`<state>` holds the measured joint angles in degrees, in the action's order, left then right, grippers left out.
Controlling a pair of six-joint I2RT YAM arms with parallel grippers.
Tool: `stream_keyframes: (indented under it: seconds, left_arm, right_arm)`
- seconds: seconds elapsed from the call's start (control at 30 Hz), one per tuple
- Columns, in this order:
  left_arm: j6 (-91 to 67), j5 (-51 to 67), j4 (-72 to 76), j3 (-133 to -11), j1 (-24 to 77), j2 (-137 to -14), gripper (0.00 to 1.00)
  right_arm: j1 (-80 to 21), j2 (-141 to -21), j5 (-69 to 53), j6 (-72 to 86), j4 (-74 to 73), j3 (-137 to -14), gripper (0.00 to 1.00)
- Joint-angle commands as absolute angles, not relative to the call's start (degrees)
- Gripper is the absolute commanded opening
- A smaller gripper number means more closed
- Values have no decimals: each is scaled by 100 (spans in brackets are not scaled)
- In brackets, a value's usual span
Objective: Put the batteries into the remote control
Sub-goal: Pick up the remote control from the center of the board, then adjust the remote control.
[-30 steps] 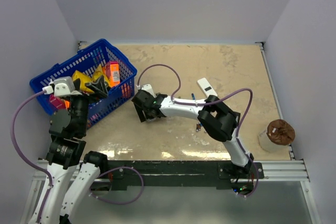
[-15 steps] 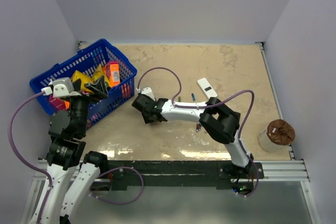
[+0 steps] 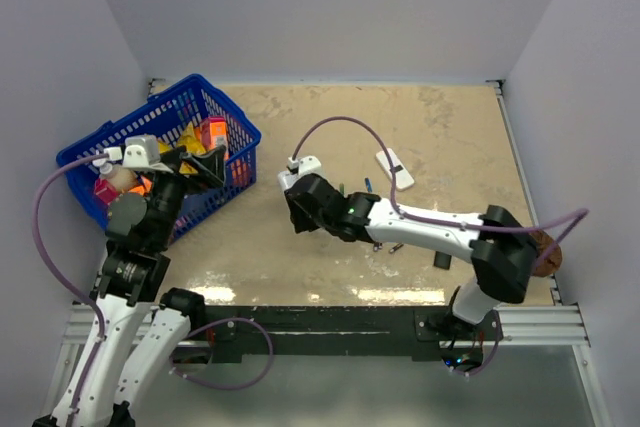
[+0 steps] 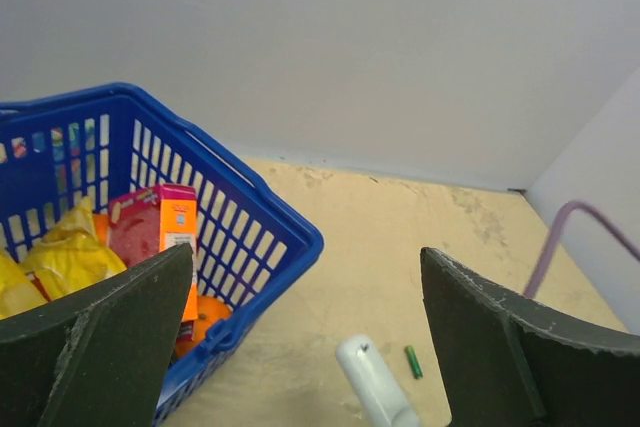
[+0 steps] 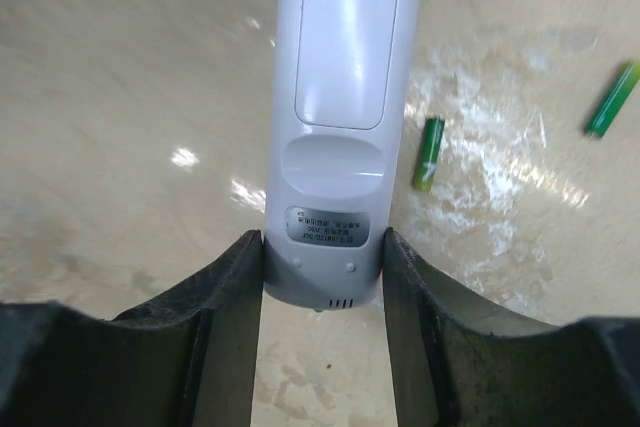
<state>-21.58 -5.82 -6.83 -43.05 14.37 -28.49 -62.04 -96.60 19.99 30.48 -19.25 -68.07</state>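
Note:
My right gripper [image 5: 322, 247] is shut on the remote control [image 5: 335, 77], a slim white bar lying back side up with its battery cover on. In the top view the right gripper [image 3: 298, 209] is left of the table's middle, and the wrist hides part of the remote. The remote's rounded far end [image 4: 375, 382] shows in the left wrist view. Two green batteries [image 5: 430, 152] [image 5: 612, 97] lie just right of the remote. The top view shows a green battery [image 3: 340, 190], a blue one [image 3: 368, 184] and dark ones [image 3: 380, 244]. My left gripper [image 3: 200, 165] [image 4: 305, 252] is open and empty over the basket.
A blue basket [image 3: 228, 107] [image 4: 250, 197] of snack packets stands at the left. A wider white remote with a dark window [image 3: 395, 167] lies behind the batteries. A small dark piece [image 3: 441, 260] lies by the right forearm. A brown-topped cup [image 3: 545, 247] stands at the right edge behind the elbow.
My right arm has stretched out: its elbow swung right towards the cup and the gripper shifted a little right. My left gripper has moved right over the basket.

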Motion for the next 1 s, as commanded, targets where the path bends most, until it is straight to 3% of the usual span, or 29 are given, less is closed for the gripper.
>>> stream_keyframes:
  seconds: [0.0, 0.4, 0.7, 0.97]
  left_arm:
    - [-2574, 112, -422, -4412, 1468, -3110, 100]
    - [-3409, 2669, 878, -4263, 1468, -3700, 98]
    - [-4983, 4814, 3716, -3700, 1468, -4587, 98]
    - [-5125, 5239, 4079, -3814, 1643, -4922, 98]
  right_arm:
    - [-6232, -8702, 2214, 2707, -1012, -6548, 0]
    - [-6232, -6699, 2180, 2031, 193, -5871, 0]
    - [-6231, -6065, 1319, 1451, 703, -5695, 0]
    - [-6232, -6020, 1134, 1178, 809, -5581, 0]
